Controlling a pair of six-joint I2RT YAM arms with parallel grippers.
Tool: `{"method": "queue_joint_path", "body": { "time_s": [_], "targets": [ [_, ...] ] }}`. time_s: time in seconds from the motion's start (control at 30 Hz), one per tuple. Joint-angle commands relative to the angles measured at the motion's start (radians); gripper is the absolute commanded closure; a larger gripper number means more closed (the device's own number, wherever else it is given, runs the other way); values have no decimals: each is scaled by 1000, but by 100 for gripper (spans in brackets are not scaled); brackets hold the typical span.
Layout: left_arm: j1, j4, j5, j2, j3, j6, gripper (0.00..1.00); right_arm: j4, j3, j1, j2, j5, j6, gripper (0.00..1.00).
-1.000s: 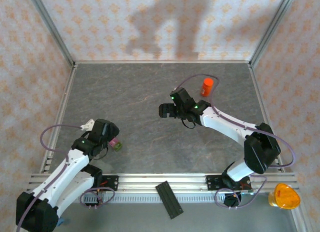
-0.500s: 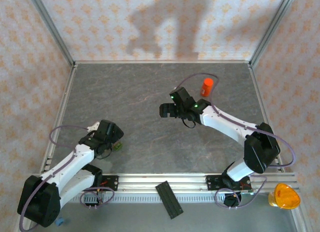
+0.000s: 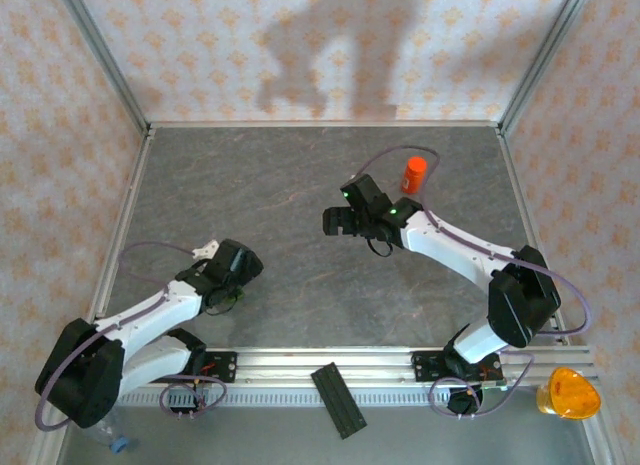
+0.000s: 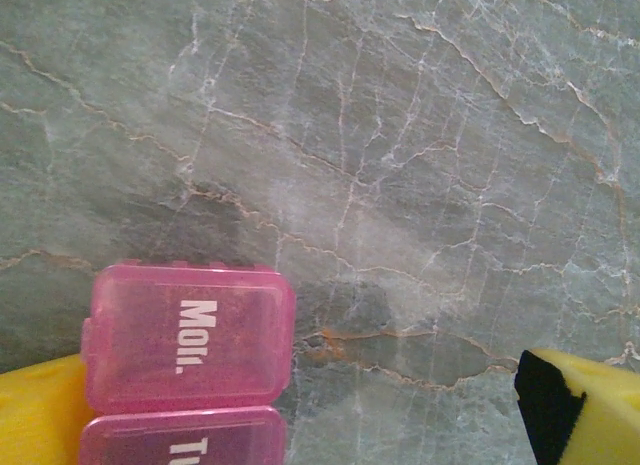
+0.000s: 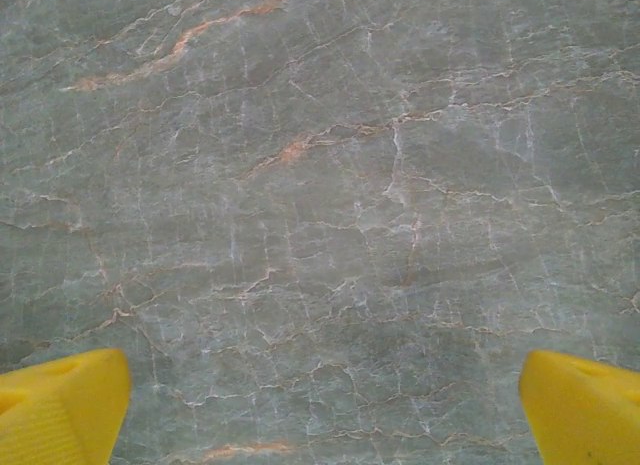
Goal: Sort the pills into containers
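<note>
The joined translucent pink plastic boxes (image 4: 185,335) are lying flat on the grey marble-patterned table (image 4: 420,165). In the left wrist view they are sitting low and to the left, inside the left claw (image 4: 305,420). The upper box is showing the white letters "Mon." on its closed lid. The box below it is cut by the edge of the picture and is showing only "Tu". The boxes are sitting just beside the left yellow finger (image 4: 35,415), and I cannot tell whether they are touching it. The other yellow finger (image 4: 590,405) is standing well apart from them, with bare table between. So the left claw is spread wide around the boxes and is not pinching them. In the top view this claw is hanging low over the near-left part of the table, and the boxes are hidden under it.

Further right, the right claw (image 3: 335,223) is hovering over the middle of the table. It is also spread wide: its yellow fingers (image 5: 60,405) are standing far apart and are holding nothing. Behind it, to the right, an orange cylindrical bottle with a red cap (image 3: 414,173) is standing upright, apart from the claw.
</note>
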Motion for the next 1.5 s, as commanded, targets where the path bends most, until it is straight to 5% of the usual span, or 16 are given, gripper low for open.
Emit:
{"method": "queue_joint_path", "body": {
  "time_s": [0.0,0.57,1.0,1.17,1.47],
  "targets": [
    [-47,104,3,49,36,-49,0,-31,14,-14,-28,34,-19,1],
    [-225,267,-9,325,219,-100,0,-40,-29,-55,-61,34,-12,1],
    [-255,239,-39,302,274,-89,0,-89,-32,-55,-69,32,0,1],
    [-220,212,-68,241,258,-57,0,-94,-49,-36,-78,-28,88,0],
    [43,130,18,124,262,99,0,-74,15,130,71,-34,331,0]
  ]
}}
